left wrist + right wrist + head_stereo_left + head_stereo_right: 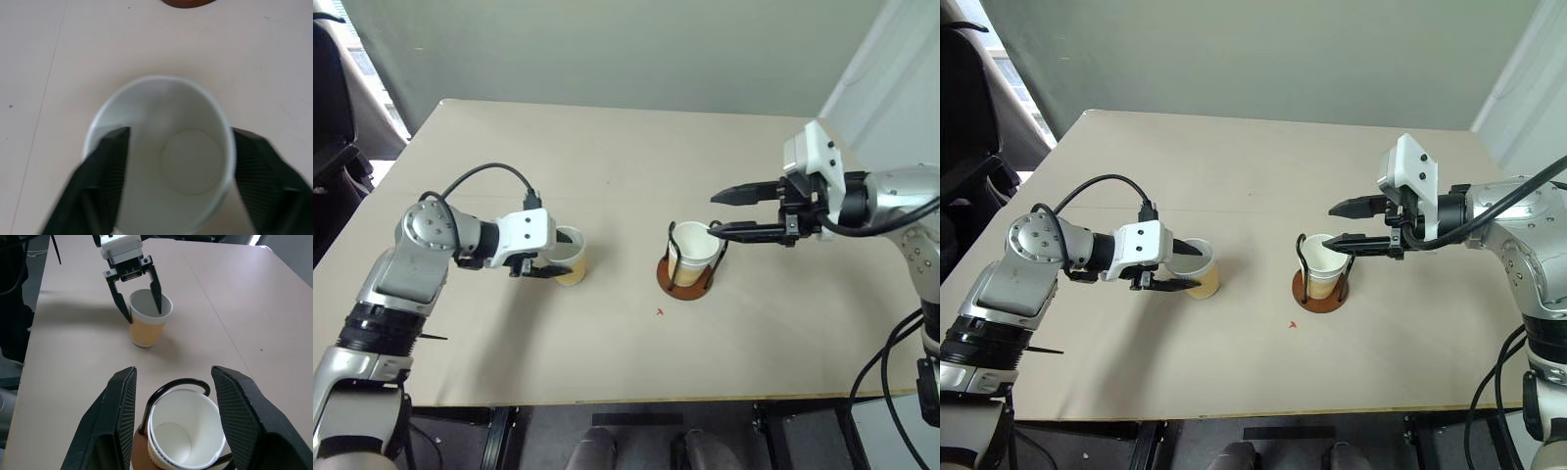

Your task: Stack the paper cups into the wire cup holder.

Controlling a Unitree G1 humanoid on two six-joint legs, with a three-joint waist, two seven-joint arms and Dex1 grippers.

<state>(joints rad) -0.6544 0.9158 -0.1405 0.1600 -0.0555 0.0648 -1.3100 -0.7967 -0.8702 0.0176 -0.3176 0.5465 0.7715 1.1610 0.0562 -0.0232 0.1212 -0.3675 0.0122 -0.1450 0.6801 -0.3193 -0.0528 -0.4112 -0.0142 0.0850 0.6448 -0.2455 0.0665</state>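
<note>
A yellow-tan paper cup [572, 262] stands upright left of the table's middle, its white inside showing [190, 161]. My left gripper [563, 259] is closing on it. One finger [105, 166] is inside the cup and the other [259, 166] is outside the same wall. To the right stands the wire cup holder [685, 285], with its reddish-brown base and black wire loops [181, 382]. A paper cup [183, 431] sits in it, with a second rim nested just below. My right gripper [712, 213] hovers open just above that cup's rim and touches nothing.
A small red mark [660, 312] lies on the beige table [607, 362], in front of the holder. A dark chair [333, 127] stands off the table's left side. The table's front edge [607, 399] runs close to me.
</note>
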